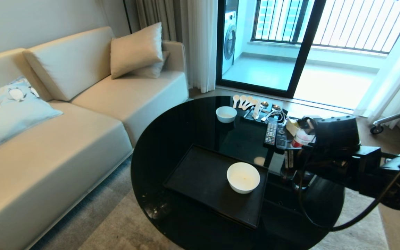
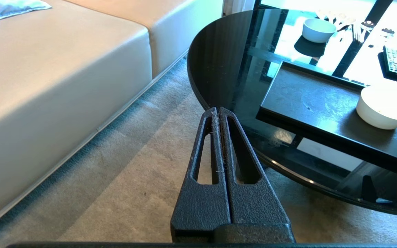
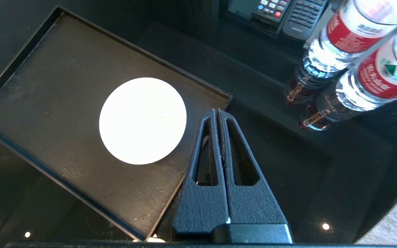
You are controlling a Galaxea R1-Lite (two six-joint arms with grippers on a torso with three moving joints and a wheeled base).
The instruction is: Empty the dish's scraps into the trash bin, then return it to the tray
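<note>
You have the dish (image 1: pixel 243 177) sitting upright on the tray (image 1: pixel 200 177), toward the tray's 3 o'clock end in the head view, close to the rim there. Its inside looks plain white apart from a tiny yellowish speck near the middle; no heap of scraps shows in it. The tray lies on the round black counter (image 1: pixel 172 132), near the counter's 6 o'clock side.

Your right gripper (image 3: pixel 218 112) hovers above the counter just beside the tray's rim, at about 3 o'clock from the dish in the head view. Its fingers (image 3: pixel 203 151) are pressed flat together with nothing between them, and they are clear of the dish. In the head view the right arm (image 1: pixel 346 152) reaches in from 3 o'clock.

Your left gripper (image 2: pixel 218 110) hangs over the carpet (image 2: pixel 122 179) between the sofa (image 2: pixel 64 69) and the counter edge, its fingers likewise pressed together and empty.

Around the counter's 12 to 2 o'clock side you see a smaller bowl (image 1: pixel 226 114), a row of spoons (image 1: pixel 247 102), 2 remotes (image 1: pixel 275 134), and 2 water bottles (image 3: pixel 350 58) with red labels standing just beside the right gripper.

The trash bin is in none of your views.
</note>
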